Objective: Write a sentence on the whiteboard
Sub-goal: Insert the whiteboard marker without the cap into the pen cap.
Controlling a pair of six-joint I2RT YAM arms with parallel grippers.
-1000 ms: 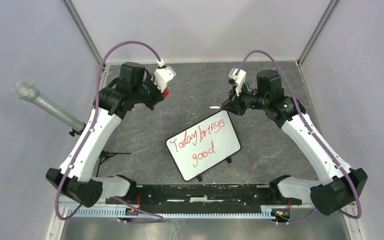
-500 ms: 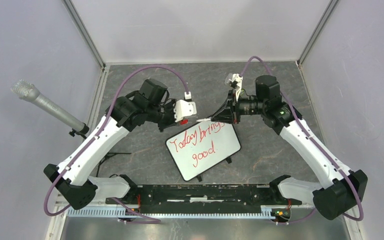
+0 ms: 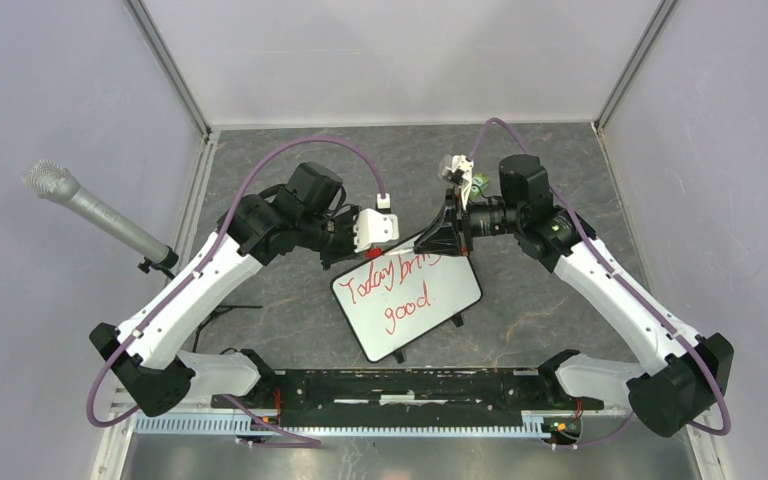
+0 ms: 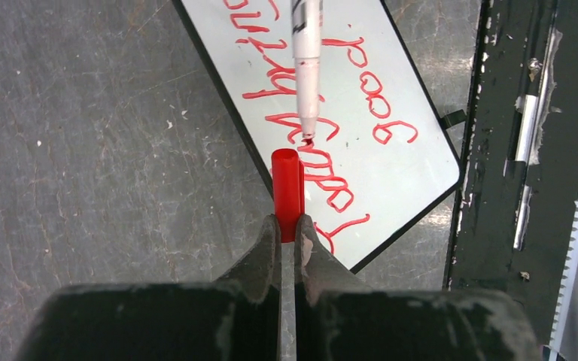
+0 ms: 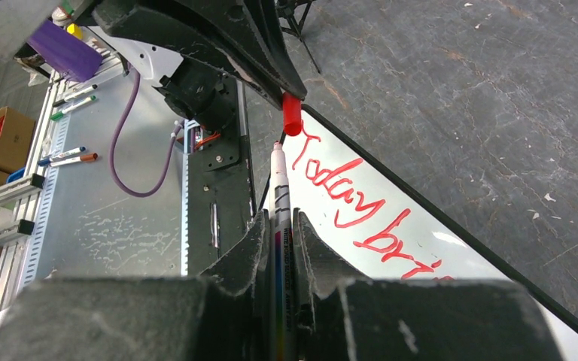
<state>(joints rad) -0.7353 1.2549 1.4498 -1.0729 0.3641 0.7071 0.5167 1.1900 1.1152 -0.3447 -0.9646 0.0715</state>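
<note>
The whiteboard (image 3: 457,291) lies tilted at the table's middle, with the sentence (image 3: 398,279) "Today brings good" in red on it. My left gripper (image 4: 287,222) is shut on a red marker cap (image 4: 286,188) above the board's upper left edge. My right gripper (image 5: 278,219) is shut on the white marker pen (image 5: 279,188). The pen's tip (image 4: 306,131) points at the cap's open end, a short gap away. In the top view both grippers, left (image 3: 352,254) and right (image 3: 428,244), meet over the board's far edge. The board (image 4: 414,75) and the writing (image 5: 346,197) show in both wrist views.
A grey microphone (image 3: 90,212) on a stand juts in at the left wall. A small black tripod (image 3: 222,310) lies left of the board. A black rail (image 3: 400,385) runs along the near edge. Spare markers (image 5: 64,156) lie beyond the rail.
Both grippers have swung inward from the far side of the table to the board's far edge. The cap and the pen tip have come close together, end to end.
</note>
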